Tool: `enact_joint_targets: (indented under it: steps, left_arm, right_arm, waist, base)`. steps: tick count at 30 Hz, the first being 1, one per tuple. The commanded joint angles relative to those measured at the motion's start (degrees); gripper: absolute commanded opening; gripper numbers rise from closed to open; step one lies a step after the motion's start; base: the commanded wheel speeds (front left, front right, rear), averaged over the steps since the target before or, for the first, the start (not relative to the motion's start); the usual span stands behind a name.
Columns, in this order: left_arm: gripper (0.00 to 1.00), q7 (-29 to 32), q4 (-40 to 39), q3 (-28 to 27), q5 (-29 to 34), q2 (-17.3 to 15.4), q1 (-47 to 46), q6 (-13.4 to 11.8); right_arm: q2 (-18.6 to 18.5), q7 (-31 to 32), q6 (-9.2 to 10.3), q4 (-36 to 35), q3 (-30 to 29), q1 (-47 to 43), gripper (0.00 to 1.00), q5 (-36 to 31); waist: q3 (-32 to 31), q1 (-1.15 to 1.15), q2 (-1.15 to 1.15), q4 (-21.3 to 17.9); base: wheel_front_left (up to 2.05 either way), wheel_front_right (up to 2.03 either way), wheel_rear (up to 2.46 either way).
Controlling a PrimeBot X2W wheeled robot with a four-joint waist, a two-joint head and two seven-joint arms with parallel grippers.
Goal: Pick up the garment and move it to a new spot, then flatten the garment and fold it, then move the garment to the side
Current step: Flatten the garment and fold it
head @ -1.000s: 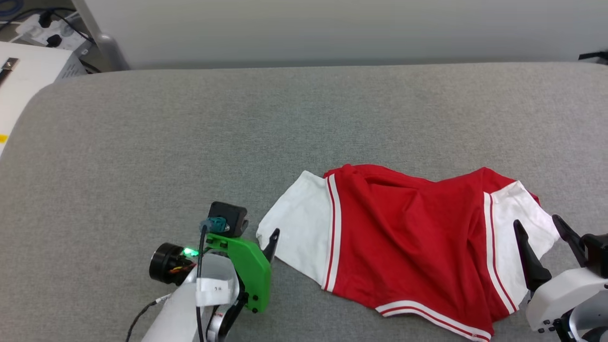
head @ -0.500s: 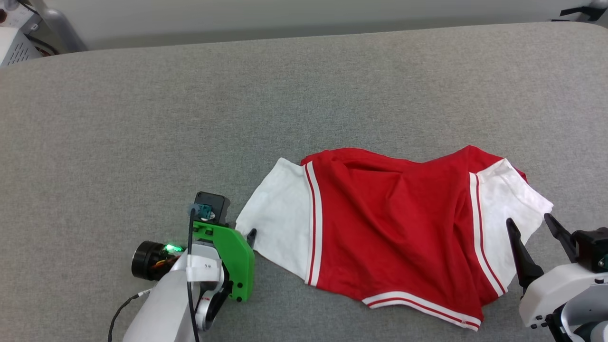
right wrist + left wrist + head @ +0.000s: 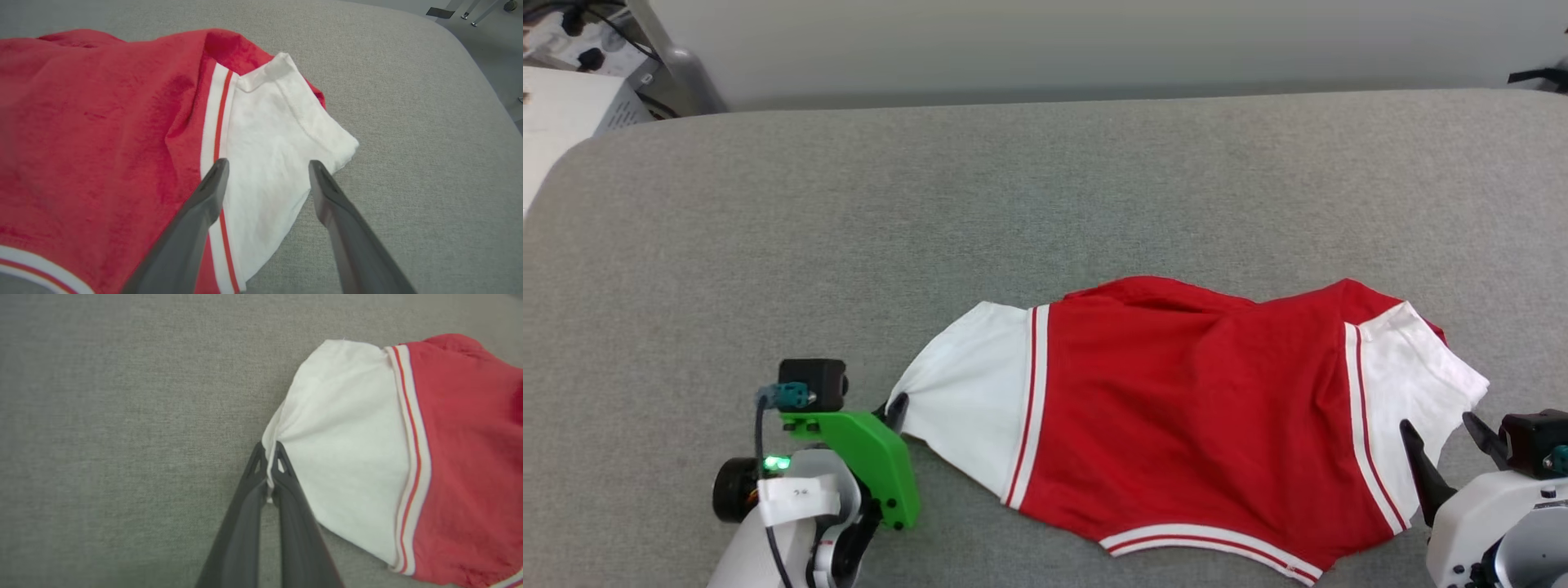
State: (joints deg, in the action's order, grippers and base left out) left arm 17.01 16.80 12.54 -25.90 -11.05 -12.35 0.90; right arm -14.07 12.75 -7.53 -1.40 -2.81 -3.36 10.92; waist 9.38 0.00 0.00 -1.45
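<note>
The red soft-fabric jersey with white sleeves is lying spread on the grey fabric surface. The left gripper is pinching 1 sleeve's edge, fingers closed tight on it. The right gripper is hovering wide open over the other sleeve, gripping nothing. Flattening seems underway; next, the right gripper needs to be closing on that sleeve and pulling outward.

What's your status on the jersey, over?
Left claw shut on jersey, white sleeve edge. Right claw open at the other sleeve. Jersey lies spread on grey padded surface.
</note>
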Motion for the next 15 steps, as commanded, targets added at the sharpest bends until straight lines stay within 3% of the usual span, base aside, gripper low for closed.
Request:
enact_joint_targets:
  steps: [1, 8, 15]
  left_arm:
    - [0.00, -0.40, -1.53, -0.92, -0.69, -0.94, 1.56, -0.57]
    - [0.00, 1.91, -11.24, -2.55, -2.59, -2.48, 8.89, -2.32]
    - [0.00, 7.51, -20.00, -0.24, -3.61, -2.91, 12.59, -2.57]
  right_arm:
    - [-0.24, 0.97, 0.04, 0.14, -0.28, -0.86, 1.00, 0.27]
    - [-0.57, 8.52, 0.04, -0.59, -3.35, -2.37, 1.00, -0.10]
    - [-1.74, 20.11, 0.04, -1.61, -6.91, -0.98, 1.00, -1.74]
  waist:
    - [-1.69, 0.00, 0.00, 1.85]
    - [-2.69, 0.00, 0.00, 4.90]
    - [-1.47, 0.00, 0.00, 7.64]
  base:
    - [0.00, 0.00, 0.00]
    - [0.00, 0.00, 0.00]
    - [0.00, 0.00, 0.00]
